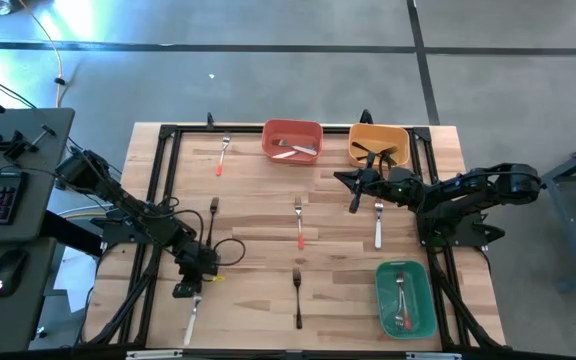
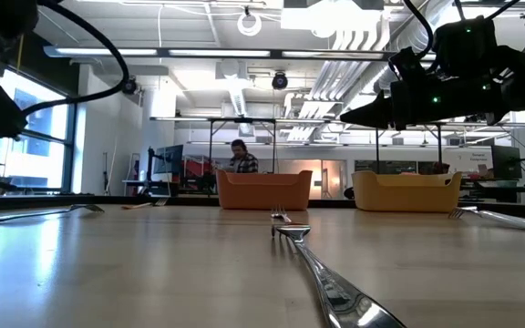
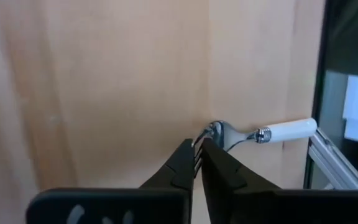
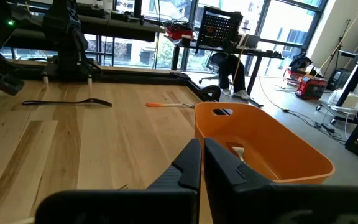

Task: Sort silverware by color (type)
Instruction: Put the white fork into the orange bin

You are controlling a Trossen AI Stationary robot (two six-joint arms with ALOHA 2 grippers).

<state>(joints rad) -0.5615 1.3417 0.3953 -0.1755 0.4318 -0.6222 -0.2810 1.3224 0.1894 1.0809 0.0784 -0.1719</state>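
Left pincer clamped together on the tines of a white-handled silver fork at lower left of the wooden table, head partly hidden, right pincer closed empty beside the orange plastic bin, no readable writing.

The middle of the table lies mostly open, with only scattered forks low on the wood. Along its far edge the red bin and yellow bin stand as obstacles; the green bin blocks the near right corner.
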